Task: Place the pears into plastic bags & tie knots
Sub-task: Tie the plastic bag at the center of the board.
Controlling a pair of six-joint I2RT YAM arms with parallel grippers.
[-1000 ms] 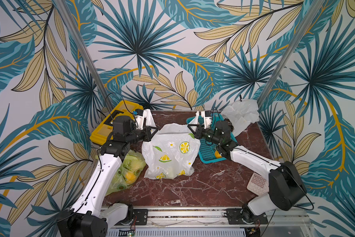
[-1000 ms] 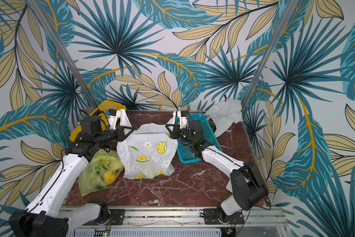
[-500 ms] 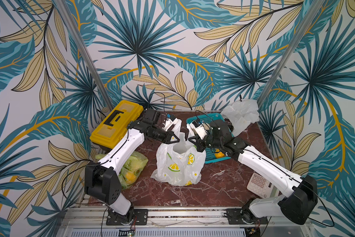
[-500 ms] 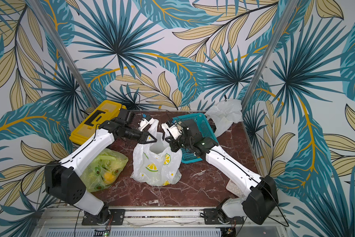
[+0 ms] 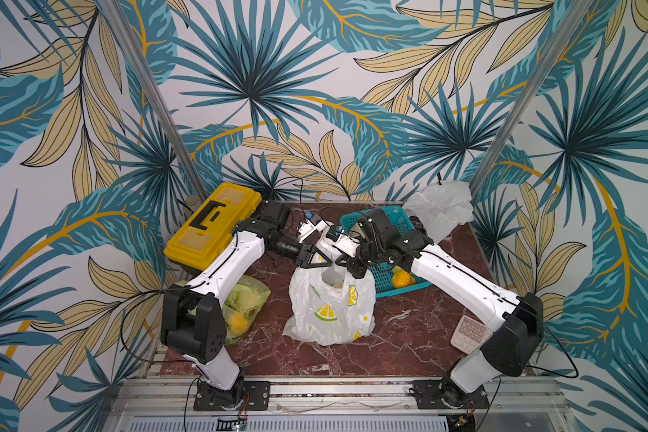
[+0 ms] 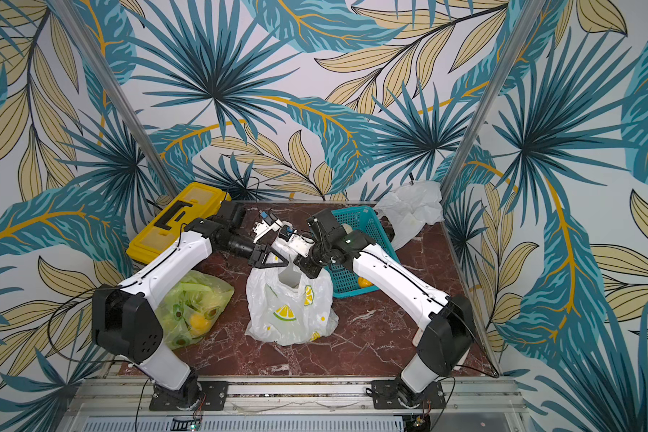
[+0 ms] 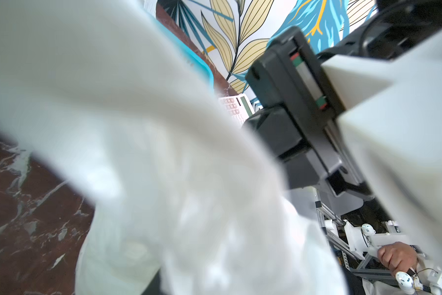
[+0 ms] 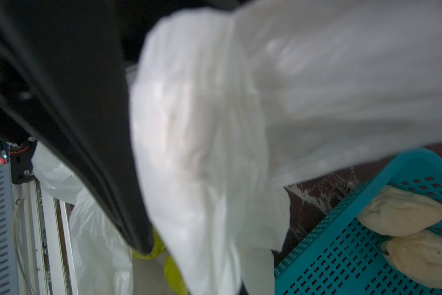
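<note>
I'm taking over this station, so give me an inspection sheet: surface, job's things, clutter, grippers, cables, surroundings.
Surface: marble table, dark red, white-veined.
Job's things: lemon-print bag upright mid-table; green bag holding fruit; white bag at back; pears in teal basket.
Clutter: yellow toolbox, calculator.
Grippers: left gripper at bag's top, opening unclear; right gripper shut on lemon-print bag.
Cables: black cable loops beside left arm.
Surroundings: leaf-print walls.

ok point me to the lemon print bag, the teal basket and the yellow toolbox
lemon-print bag (image 5: pixel 326 313): a top view, on the lemon slice printed on its front
teal basket (image 6: pixel 369 224): a top view, on bare mesh at its far end
yellow toolbox (image 5: pixel 197 245): a top view, on its lid
</note>
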